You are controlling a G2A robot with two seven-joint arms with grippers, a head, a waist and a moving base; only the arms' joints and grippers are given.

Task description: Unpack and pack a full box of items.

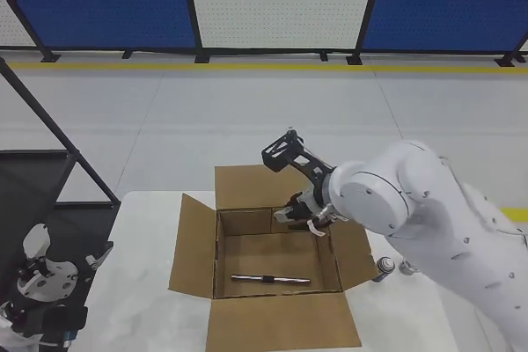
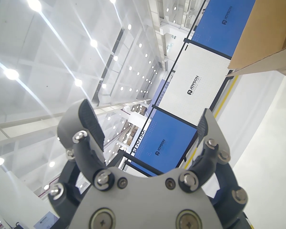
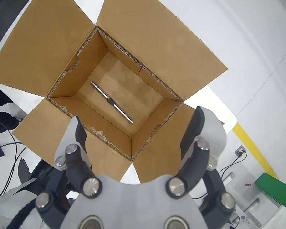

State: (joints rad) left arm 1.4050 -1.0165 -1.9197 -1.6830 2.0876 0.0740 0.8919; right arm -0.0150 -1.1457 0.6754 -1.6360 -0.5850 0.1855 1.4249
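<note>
An open cardboard box (image 1: 196, 246) stands on the white table (image 1: 141, 264) with all its flaps folded out. One thin metal rod (image 1: 270, 280) with a dark collar lies on its floor, also seen as the rod (image 3: 111, 101) deep in the box (image 3: 157, 41). My right gripper (image 3: 138, 125) is open and hangs above the box with nothing between its fingers; from above, the right gripper (image 1: 301, 214) sits over the box's far right corner. My left gripper (image 2: 147, 122) is open, empty and pointed toward the ceiling. It is low at the table's near left, left gripper (image 1: 37, 248).
Two small cans (image 1: 385, 267) stand on the table just right of the box. A black frame rack (image 1: 35, 176) stands to the left of the table. A box flap (image 2: 264, 29) shows beside the left gripper. A green bin (image 3: 276, 187) sits on the floor.
</note>
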